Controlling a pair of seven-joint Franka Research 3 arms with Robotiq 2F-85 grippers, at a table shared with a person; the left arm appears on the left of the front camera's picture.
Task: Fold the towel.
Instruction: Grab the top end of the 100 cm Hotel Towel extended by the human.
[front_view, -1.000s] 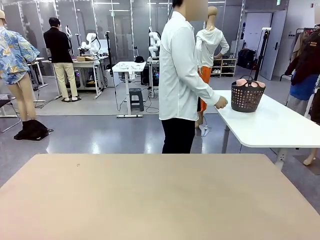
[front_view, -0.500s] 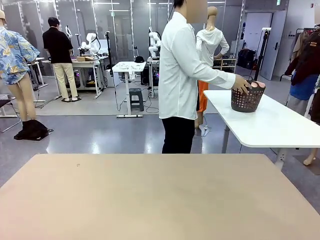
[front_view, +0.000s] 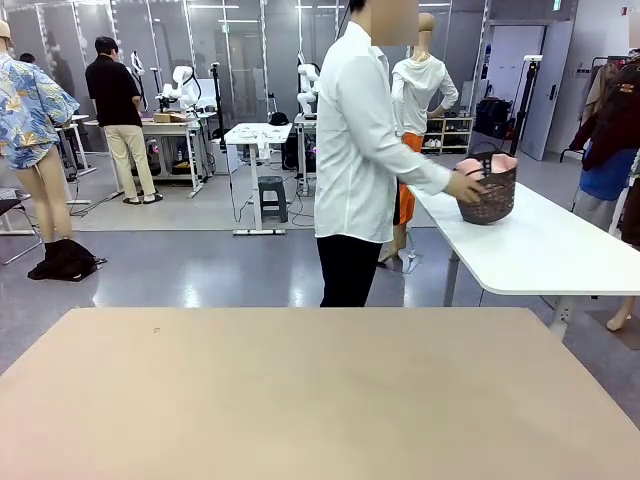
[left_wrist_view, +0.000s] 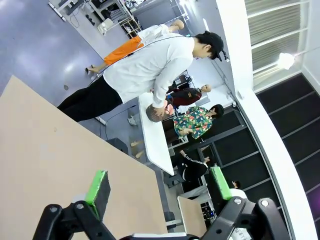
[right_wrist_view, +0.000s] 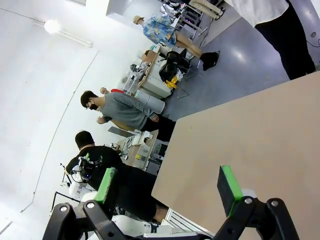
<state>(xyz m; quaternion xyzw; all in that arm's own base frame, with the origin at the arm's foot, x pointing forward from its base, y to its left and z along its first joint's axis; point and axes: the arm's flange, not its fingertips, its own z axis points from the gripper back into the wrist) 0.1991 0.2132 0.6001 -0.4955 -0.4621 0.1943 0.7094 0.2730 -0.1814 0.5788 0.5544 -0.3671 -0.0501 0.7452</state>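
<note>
We see our left tool (left_wrist_view: 159, 184) and right tool (right_wrist_view: 167, 186) wide open, empty (towel (front_view: 469, 166) in the far basket (front_view: 494, 202)).

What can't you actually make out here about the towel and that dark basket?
- Front view, towel: just pink humps over the rim; the basket wall hides the rest, so its fold state is unknown.
- Front view, basket base: the person's hand covers one side; unclear whether it rests on the white table.
- Left wrist view: basket and towel too small to read.
</note>
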